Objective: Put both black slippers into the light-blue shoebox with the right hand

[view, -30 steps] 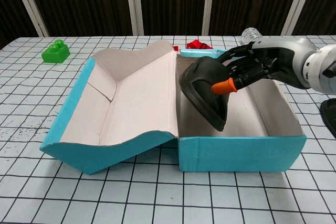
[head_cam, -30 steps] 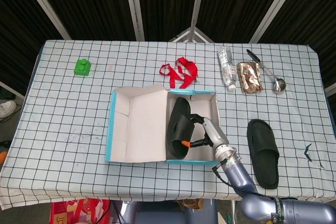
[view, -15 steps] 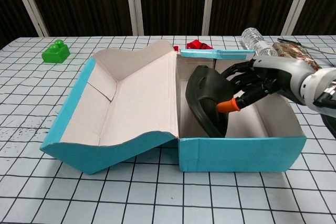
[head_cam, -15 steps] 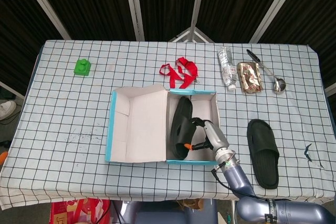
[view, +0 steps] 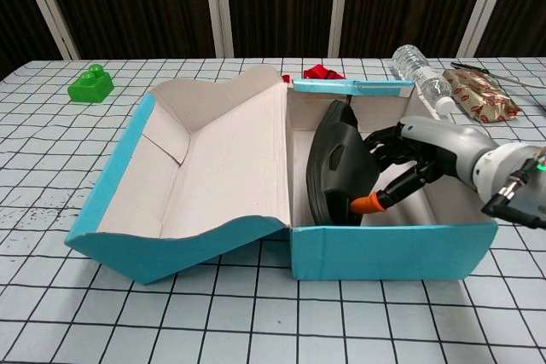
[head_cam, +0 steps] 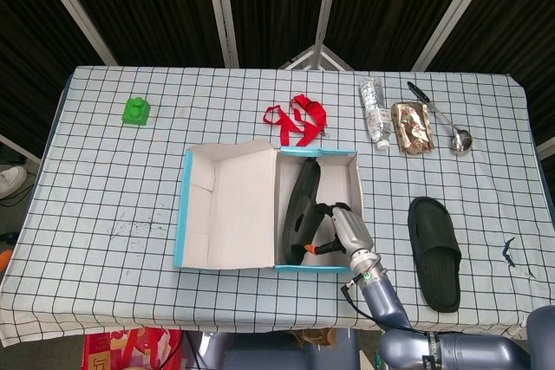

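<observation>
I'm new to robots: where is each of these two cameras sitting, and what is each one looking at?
Head view: high above the near edge, looking steeply down on the whole table; the right hand and forearm show.
Chest view: lower, but well above the table, looking down at an angle into the shoebox; only the right hand and wrist show.
Shared: both show that hand holding a black slipper on edge inside the shoebox, plus the green block and bottle.
</observation>
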You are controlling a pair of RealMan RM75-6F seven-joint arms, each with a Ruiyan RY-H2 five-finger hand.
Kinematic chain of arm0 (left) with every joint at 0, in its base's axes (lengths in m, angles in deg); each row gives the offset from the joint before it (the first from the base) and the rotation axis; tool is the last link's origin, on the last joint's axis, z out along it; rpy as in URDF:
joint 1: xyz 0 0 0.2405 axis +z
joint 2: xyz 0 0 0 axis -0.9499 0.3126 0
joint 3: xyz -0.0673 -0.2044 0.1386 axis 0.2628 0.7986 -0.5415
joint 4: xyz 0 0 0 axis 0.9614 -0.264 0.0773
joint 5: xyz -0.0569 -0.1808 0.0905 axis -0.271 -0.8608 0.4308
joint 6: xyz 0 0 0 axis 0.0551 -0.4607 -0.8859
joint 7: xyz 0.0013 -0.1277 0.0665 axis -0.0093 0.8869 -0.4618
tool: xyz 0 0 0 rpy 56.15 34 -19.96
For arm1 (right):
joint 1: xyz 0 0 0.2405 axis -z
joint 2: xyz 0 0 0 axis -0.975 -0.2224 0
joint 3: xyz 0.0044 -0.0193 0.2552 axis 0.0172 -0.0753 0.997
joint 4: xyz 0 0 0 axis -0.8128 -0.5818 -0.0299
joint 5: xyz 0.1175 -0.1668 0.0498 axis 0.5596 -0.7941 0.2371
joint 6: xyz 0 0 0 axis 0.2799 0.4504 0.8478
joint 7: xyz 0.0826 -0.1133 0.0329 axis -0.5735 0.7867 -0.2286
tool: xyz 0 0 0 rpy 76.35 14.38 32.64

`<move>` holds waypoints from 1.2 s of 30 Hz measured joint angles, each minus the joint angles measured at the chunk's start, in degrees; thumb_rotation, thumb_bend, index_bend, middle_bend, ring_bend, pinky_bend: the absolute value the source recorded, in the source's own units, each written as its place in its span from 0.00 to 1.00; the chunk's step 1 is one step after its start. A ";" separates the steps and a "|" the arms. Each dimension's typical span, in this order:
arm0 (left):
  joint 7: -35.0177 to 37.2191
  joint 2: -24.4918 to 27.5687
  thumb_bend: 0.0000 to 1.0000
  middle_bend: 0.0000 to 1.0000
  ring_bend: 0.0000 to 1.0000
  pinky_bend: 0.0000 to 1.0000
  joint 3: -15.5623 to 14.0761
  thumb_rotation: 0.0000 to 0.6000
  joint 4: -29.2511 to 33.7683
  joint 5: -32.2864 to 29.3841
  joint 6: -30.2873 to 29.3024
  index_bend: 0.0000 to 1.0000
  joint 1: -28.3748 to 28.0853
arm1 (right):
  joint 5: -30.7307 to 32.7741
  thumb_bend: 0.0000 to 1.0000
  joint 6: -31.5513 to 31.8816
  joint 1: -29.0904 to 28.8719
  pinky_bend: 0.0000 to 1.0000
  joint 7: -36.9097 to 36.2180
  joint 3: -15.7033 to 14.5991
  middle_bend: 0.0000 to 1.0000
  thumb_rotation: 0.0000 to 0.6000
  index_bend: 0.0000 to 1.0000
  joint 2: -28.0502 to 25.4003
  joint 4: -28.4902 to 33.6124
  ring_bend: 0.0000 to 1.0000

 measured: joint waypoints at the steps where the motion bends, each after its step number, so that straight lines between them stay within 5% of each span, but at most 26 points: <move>1: 0.07 0.02 0.22 0.00 0.00 0.02 -0.02 1.00 -0.01 0.05 -0.06 0.01 0.03 | 0.02 0.59 0.17 -0.01 0.09 0.46 -0.16 0.42 1.00 0.51 0.30 -0.21 0.24; 18: -0.06 -0.06 0.22 0.00 0.00 0.02 -0.01 1.00 -0.02 0.03 0.03 0.01 -0.04 | -2.02 0.59 0.45 0.50 0.09 3.97 -0.76 0.42 1.00 0.51 0.76 0.47 0.24; 28: -0.08 -0.08 0.22 0.00 0.00 0.02 -0.05 1.00 0.00 0.08 0.07 0.01 -0.05 | -1.41 0.53 -1.40 -0.05 0.05 6.28 -0.70 0.25 1.00 0.29 -1.99 2.55 0.17; 36: -0.29 -0.12 0.22 0.00 0.00 0.02 -0.13 1.00 0.05 0.14 0.24 0.01 -0.12 | 1.30 0.51 -2.01 -1.34 0.05 9.00 -0.40 0.18 1.00 0.21 -3.07 3.54 0.14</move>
